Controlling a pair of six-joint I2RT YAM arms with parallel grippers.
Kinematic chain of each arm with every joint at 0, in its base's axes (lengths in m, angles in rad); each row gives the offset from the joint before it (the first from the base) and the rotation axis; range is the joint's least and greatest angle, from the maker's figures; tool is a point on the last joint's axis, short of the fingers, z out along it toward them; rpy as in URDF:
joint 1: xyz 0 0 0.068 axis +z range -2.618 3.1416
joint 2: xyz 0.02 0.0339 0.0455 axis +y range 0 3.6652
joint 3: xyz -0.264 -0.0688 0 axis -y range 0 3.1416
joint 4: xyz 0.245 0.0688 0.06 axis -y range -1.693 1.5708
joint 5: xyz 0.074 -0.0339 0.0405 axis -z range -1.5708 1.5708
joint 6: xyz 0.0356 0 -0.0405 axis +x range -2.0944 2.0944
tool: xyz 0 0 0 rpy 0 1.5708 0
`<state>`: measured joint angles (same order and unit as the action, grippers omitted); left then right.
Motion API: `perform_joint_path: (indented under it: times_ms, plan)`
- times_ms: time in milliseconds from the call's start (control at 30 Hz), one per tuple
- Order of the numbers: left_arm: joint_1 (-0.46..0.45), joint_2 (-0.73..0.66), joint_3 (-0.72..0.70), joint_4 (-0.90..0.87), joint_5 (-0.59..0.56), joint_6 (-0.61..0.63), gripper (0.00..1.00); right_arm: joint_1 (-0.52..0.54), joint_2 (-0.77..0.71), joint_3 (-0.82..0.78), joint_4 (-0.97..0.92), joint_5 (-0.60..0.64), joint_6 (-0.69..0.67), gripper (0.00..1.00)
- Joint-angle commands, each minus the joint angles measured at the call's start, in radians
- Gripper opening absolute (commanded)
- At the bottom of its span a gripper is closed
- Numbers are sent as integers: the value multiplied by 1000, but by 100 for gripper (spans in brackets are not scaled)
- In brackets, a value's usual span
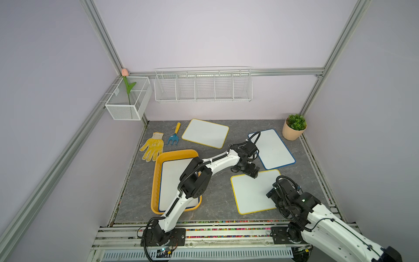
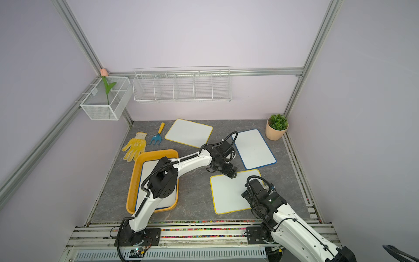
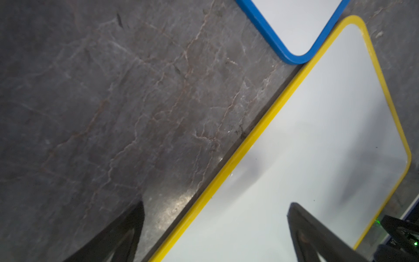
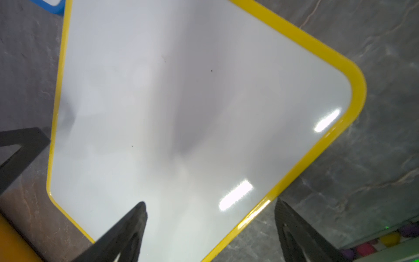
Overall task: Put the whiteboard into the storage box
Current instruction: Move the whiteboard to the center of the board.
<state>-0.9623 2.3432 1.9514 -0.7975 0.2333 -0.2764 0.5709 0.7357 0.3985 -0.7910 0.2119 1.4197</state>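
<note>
A yellow-rimmed whiteboard (image 1: pixel 251 192) (image 2: pixel 229 195) lies flat on the grey table at the front right. My left gripper (image 1: pixel 254 173) (image 2: pixel 233 173) is at its far edge. In the left wrist view this gripper (image 3: pixel 217 204) is open, one finger over the table and one over the board (image 3: pixel 306 147). My right gripper (image 1: pixel 271 196) (image 2: pixel 246 195) is at the board's right edge. The right wrist view shows it (image 4: pixel 209 202) open across the yellow rim (image 4: pixel 317 147). The orange-yellow storage box (image 1: pixel 156 181) (image 2: pixel 133 181) at the front left holds a blue-rimmed whiteboard (image 1: pixel 170 181).
A blue-rimmed whiteboard (image 1: pixel 272 148) lies behind, its corner (image 3: pixel 294 22) meeting the yellow rim. Another yellow-rimmed whiteboard (image 1: pixel 205 133) lies further back. A yellow glove (image 1: pixel 152 146), blue rake (image 1: pixel 174 135), potted plant (image 1: pixel 294 127), wire rack (image 1: pixel 203 87) and mesh basket (image 1: pixel 129 99) line the edges.
</note>
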Motion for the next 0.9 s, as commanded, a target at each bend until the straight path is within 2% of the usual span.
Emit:
perform_joint_path:
  times_ms: [0, 400, 600, 867]
  plan:
    - [-4, 52, 11, -16, 5, -5, 100, -4, 8, -13, -12, -21, 12, 90]
    - [-4, 43, -21, -3, 24, -9, 100, -4, 71, -61, 147, -86, 8, 89]
    - [-6, 11, -91, 23, 34, 0, 100, -4, 99, -87, 267, -115, 19, 89]
    - [-2, -50, -222, 61, 32, 5, 100, 9, 162, -63, 322, -118, 9, 89]
